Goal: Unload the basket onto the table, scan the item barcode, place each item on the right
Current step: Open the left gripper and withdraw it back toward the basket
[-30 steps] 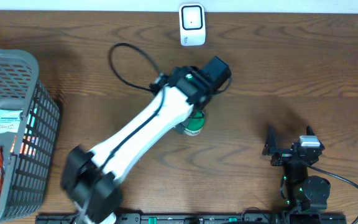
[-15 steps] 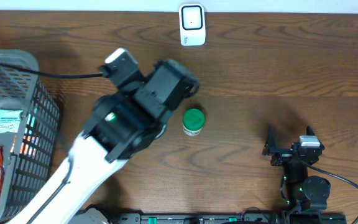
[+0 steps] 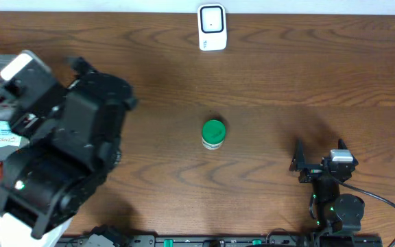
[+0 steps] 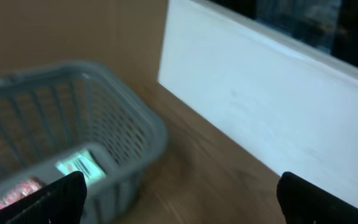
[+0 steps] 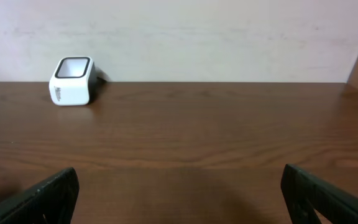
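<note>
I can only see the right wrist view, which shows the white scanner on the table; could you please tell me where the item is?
Observer: A green-capped bottle stands alone mid-table, in front of the scanner and well apart from it.
Operator: Thank you. Where is the left arm?
Observer: The left gripper hangs by the grey basket at the table's left side, jaws open and empty.
Operator: Is anything in that basket?
Observer: Yes, at least one packet with a white-and-teal label.
</note>
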Robot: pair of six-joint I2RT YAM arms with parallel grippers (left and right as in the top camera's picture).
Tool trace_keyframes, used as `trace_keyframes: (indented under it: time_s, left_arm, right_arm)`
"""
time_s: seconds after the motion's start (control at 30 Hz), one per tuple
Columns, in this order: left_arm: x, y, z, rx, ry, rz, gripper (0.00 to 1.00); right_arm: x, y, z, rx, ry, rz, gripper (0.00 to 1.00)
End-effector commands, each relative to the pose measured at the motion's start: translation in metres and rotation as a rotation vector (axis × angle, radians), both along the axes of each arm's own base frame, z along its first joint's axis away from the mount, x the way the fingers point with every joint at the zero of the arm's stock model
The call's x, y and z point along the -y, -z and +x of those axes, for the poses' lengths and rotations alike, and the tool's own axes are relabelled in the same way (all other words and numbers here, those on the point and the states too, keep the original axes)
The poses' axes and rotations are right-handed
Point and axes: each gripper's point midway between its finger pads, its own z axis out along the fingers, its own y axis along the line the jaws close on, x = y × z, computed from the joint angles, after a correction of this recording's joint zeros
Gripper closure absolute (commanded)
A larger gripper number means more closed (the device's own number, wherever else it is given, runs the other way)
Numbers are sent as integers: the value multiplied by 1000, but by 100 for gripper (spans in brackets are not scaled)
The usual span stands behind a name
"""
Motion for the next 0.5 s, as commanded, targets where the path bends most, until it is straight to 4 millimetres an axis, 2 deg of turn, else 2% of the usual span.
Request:
trace_keyframes:
  time_s: [0.0, 0.07, 0.1, 0.13, 0.3, 0.37, 0.47]
  left_arm:
    - [-6, -6, 6, -141, 93, 183, 2]
    - [5, -5, 16, -188, 219, 222, 2]
    - [21, -1, 26, -225, 371, 248, 2]
    - [28, 2, 30, -238, 438, 251, 2]
    - [51, 13, 37, -264, 655, 219, 2]
    - [48, 15, 38, -269, 661, 213, 2]
    - [34, 19, 36, -296, 616, 204, 2]
  right_arm:
    - [1, 1, 0, -2, 6, 10, 1]
    - [1, 1, 0, -2, 6, 10, 1]
    - [1, 1, 0, -2, 6, 10, 1]
    - [1, 1, 0, -2, 6, 10, 1]
    - [1, 1, 0, -2, 6, 10, 1]
    - [1, 1, 0, -2, 6, 10, 1]
    - [1, 1, 0, -2, 6, 10, 1]
